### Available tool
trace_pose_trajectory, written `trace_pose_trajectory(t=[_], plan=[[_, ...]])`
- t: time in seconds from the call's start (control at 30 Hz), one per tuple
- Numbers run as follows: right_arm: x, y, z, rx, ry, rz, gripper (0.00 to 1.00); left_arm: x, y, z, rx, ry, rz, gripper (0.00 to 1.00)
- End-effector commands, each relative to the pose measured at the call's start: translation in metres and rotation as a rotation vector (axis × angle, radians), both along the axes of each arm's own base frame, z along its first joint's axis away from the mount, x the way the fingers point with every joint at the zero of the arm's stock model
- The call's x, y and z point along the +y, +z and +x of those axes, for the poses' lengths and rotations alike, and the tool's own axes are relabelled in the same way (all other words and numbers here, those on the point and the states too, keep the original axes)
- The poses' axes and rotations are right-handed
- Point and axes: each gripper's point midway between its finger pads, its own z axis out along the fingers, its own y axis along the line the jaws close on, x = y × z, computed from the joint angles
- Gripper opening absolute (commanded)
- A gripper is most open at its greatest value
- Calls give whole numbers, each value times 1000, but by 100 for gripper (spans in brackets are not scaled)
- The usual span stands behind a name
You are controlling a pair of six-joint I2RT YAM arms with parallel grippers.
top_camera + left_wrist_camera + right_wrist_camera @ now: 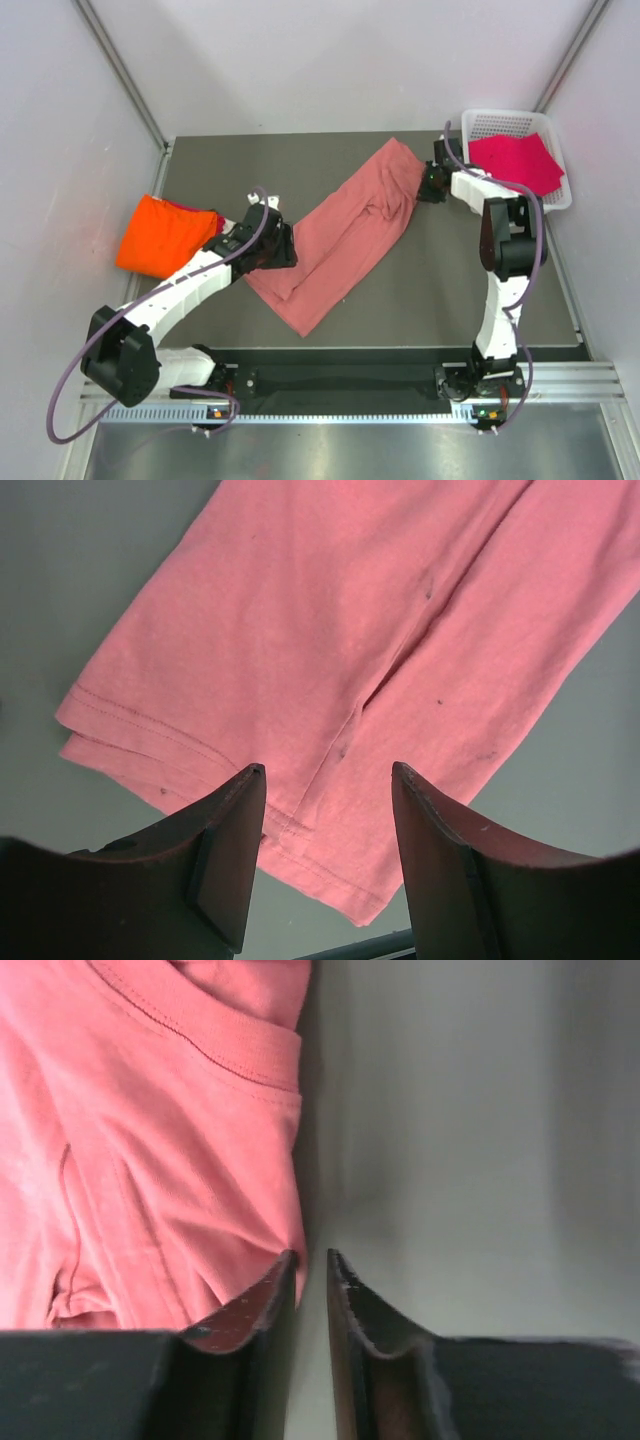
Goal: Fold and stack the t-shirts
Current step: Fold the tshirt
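Dark grey surface (480, 290), white walls around. The salmon-pink t-shirt (345, 235) is a long rumpled strip lying diagonally, one end near the basket (500, 122), the other well away. Left end effector (327, 770) gapes wide over the hem. Right end effector (312, 1255) is pinched nearly closed beside the basket-side edge.

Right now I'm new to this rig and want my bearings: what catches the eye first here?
A salmon-pink shirt lies diagonally across the dark table, the open left gripper over its near hem and the right gripper, shut, beside its far end. An orange shirt sits at the left edge; a magenta shirt lies in the white basket, far right.
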Motion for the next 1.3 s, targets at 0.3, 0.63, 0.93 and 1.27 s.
trace_pose_trajectory(t=[0.3,0.63,0.93,1.27], plan=[[3,70,19,-193,26,-64,60,-1,8,10,-24,14,-41,59],[19,58,32,-157,110,-320,51,-1,9,10,-21,7,-44,59],[30,36,41,-115,166,-441,48,0,9,11,-22,4,-48,59],[21,33,40,-109,96,-445,0,1,7,10,-17,6,-49,59]])
